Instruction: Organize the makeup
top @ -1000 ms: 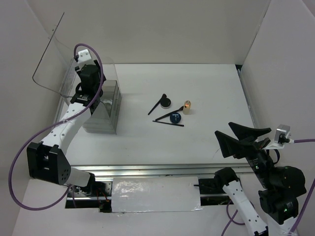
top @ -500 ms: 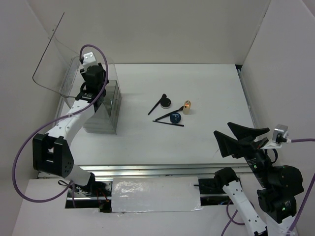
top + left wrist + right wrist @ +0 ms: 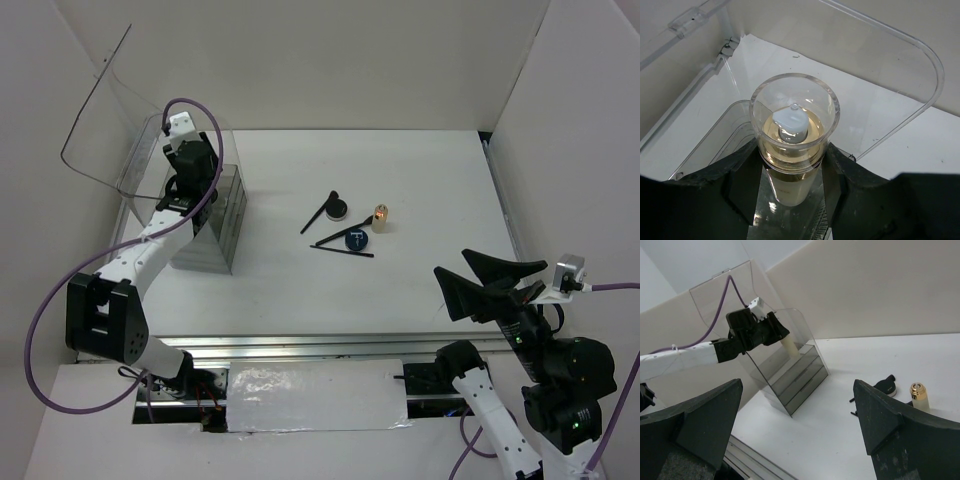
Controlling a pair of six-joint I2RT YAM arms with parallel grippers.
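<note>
The left gripper [image 3: 792, 167] is clamped on the bottle [image 3: 793, 125] just below its clear cap, upright in the open top of the box [image 3: 218, 240], upper left of the top view. The box walls stand close around it. The left arm reaches up the left edge. 2 compacts [image 3: 357, 239], brushes [image 3: 342, 251] and an amber bottle [image 3: 381, 215] lie mid-table, well apart from the box. The right gripper [image 3: 482, 277], lower right, has its fingers apart.

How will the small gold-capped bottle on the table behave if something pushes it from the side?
The gold-capped bottle stands upright on a small base, so a high push would probably tip it. It looks round, so once down it may roll. Its shiny cap seems smooth and perhaps slippery.
</note>
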